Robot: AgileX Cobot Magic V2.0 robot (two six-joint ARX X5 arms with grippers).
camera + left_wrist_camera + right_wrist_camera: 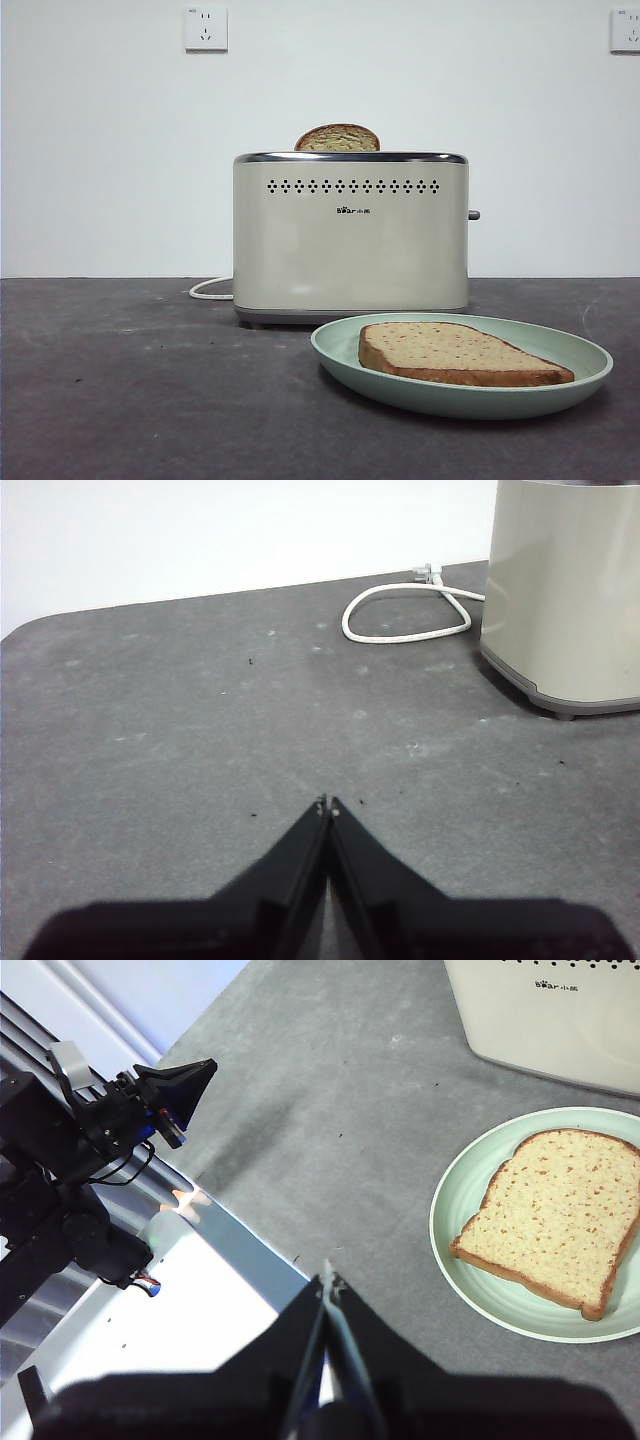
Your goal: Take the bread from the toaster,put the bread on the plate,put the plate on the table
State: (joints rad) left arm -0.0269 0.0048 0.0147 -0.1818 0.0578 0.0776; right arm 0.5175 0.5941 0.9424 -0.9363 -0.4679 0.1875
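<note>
2 slices: bread (455,354) on plate (585,352), other in toaster (350,240) (both grippers closed, empty).

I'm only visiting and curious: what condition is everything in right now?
Tan wholegrain bread slice: lying flat on the plate.
Pale mint-green round plate: resting on the table.
Second brown-crusted slice: poking from the toaster.
Cream boxy toaster: upright.
Left gripper: shut, empty.
Right gripper: shut, empty.
</note>
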